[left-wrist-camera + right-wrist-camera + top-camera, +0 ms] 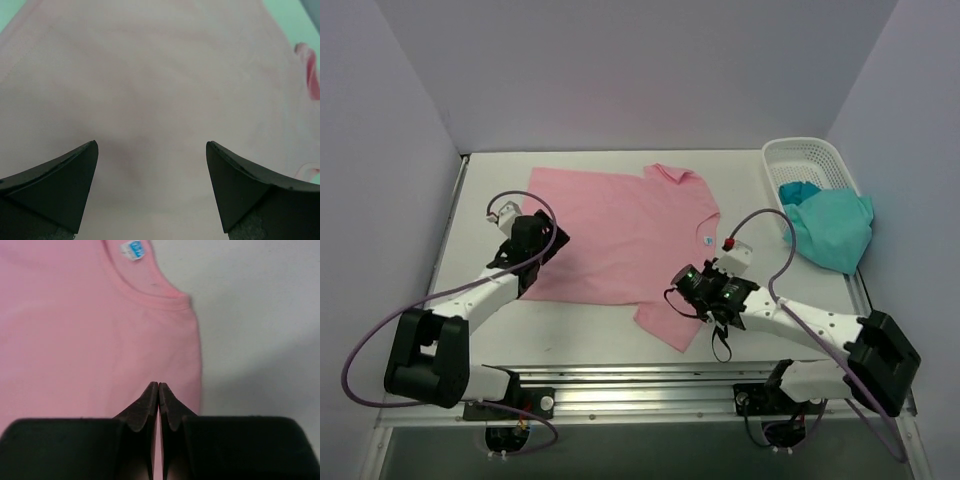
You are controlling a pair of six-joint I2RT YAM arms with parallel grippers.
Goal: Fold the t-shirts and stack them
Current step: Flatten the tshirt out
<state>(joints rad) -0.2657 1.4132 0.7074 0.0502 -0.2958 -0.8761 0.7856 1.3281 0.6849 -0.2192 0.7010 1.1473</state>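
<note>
My grippers over the pink t-shirt (610, 225), spread flat on the desk (580, 325).
Nearest, my right gripper (158, 385) is closed tight at the near sleeve; my left gripper (152, 145) gapes wide above the hem end; beyond, the teal t-shirt (835, 230) drapes from the basket (810, 155).

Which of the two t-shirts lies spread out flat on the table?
The pink t-shirt. The teal t-shirt is bunched up instead, draped over the rim of the white basket.

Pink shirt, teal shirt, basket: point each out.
Pink shirt (610, 225): top view, middle of its body.
Teal shirt (838, 232): top view, the part spilling over the near rim.
Basket (805, 158): top view, bare lattice at its far end.
</note>
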